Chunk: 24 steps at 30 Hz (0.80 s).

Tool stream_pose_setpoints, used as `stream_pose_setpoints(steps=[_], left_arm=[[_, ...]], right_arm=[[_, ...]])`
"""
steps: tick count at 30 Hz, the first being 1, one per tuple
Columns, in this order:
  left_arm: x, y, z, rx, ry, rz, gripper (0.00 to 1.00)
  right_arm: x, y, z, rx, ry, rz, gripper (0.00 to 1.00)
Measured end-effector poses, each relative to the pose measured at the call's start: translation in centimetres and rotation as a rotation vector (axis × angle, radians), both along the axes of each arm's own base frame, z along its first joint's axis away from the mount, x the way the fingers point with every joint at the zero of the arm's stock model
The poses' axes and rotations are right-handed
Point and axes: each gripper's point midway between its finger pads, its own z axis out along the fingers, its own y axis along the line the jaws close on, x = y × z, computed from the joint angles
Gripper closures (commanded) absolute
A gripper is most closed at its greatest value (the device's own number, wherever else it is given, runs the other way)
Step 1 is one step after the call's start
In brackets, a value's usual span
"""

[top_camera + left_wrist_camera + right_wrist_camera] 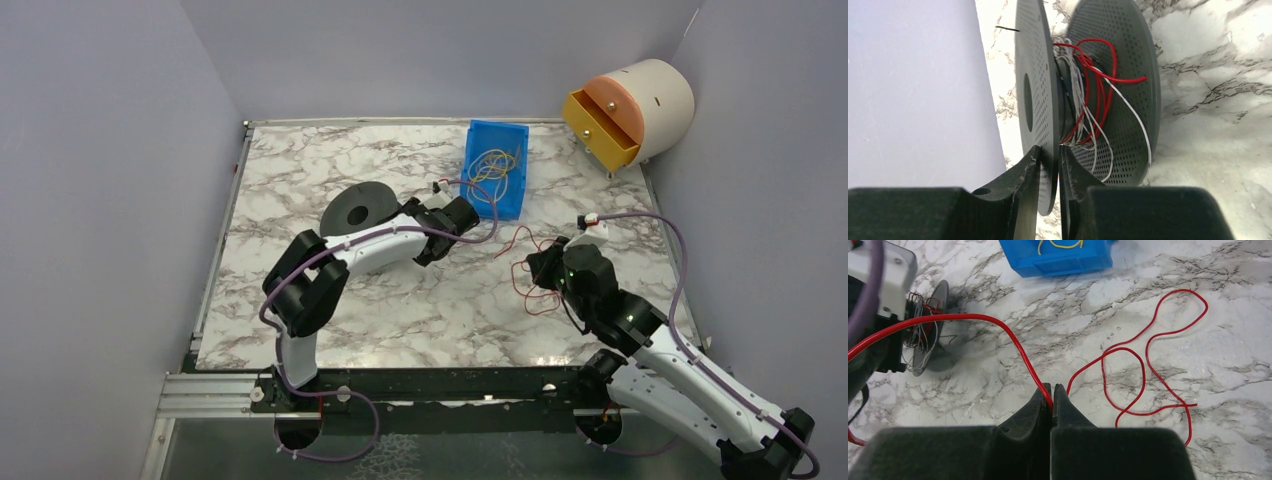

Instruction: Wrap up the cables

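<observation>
Through the right wrist camera, the right gripper (pixel 1052 388) had its fingers pressed together on the red cable (pixel 963 315), which arched left towards the spool (pixel 928 335) and trailed right in loose loops over the marble table (pixel 1228 405). Through the left wrist camera, the left gripper (pixel 1049 150) pinched the spool's near flange, with red and white wire wound on its core. From above, the spool stood behind the left arm (pixel 370 250), near a blue bin (pixel 470 160) of yellow wires (pixel 490 165).

Left end effector (pixel 1049 149) narrowly clamped, right end effector (pixel 1052 386) pinched fully together, both arms outstretched
</observation>
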Motion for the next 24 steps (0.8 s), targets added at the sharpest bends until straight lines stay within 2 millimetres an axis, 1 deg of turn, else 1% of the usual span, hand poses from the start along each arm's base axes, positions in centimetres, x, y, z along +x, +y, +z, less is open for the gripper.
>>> stream_pose_setpoints(steps=[5,8,10,16,24], left_arm=[[-0.2,-0.8,3.2,-0.075,-0.058,-0.013,1.0],[-0.6,-0.9,5.3,-0.117,-0.087,-0.024,1.0],[-0.9,-0.9,6.3,-0.167,-0.1,-0.024,1.0],[-2.2,-1.1,8.3,-0.291,-0.097,-0.046,1.0],[-4.2,-2.1,9.8,-0.478,-0.035,-0.094,1.0]], right_arm=[[-0.1,-0.1,-0.2,-0.006,0.005,0.0,0.99],[-0.1,-0.1,-0.2,-0.013,0.004,0.004,0.99],[-0.1,-0.1,-0.2,-0.02,0.004,0.007,0.99],[0.1,-0.1,0.9,-0.04,-0.009,0.019,0.99],[0.4,0.5,2.5,-0.086,-0.015,0.064,0.99]])
